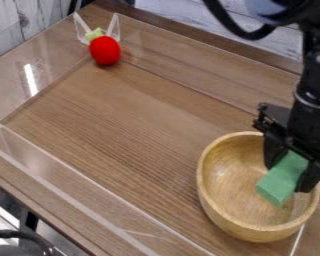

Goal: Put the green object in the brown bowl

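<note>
The green object is a small light-green block held tilted inside the brown bowl, over its right half. My gripper points down from above and is shut on the block's upper end. The bowl is a wide tan wooden one at the table's near right corner. Whether the block's lower end touches the bowl's floor I cannot tell. The black arm rises out of the top right of the view.
A red strawberry-like toy with a green top lies at the far left of the wooden table. A clear low wall runs along the table's near left edge.
</note>
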You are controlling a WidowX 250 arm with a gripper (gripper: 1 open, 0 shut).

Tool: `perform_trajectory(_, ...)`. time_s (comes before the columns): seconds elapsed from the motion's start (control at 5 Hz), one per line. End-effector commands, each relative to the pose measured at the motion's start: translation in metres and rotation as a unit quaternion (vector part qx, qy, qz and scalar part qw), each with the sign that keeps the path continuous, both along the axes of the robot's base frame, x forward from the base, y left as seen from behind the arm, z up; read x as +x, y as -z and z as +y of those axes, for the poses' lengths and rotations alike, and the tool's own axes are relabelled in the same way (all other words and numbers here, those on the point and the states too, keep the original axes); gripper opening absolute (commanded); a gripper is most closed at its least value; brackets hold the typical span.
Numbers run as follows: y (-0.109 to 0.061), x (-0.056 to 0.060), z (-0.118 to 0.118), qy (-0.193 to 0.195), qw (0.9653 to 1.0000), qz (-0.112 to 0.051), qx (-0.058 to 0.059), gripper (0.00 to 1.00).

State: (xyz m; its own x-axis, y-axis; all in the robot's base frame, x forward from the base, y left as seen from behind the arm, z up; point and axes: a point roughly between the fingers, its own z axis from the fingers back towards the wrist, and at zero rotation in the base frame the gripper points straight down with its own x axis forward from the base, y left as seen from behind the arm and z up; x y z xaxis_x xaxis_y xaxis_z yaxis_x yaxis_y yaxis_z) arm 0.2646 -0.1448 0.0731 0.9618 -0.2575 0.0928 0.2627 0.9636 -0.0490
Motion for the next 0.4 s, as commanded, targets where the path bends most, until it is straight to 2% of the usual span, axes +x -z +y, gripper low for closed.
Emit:
perform_trajectory(0.0, -0.0151, 0.0072, 0.0074, -0.053, 0.9978, -0.038, -0.015, 0.0)
perform_trajectory(0.2, -0.0173, 0.0084, 0.0113, -0.051, 0.9977, -0.042, -0.017, 0.0)
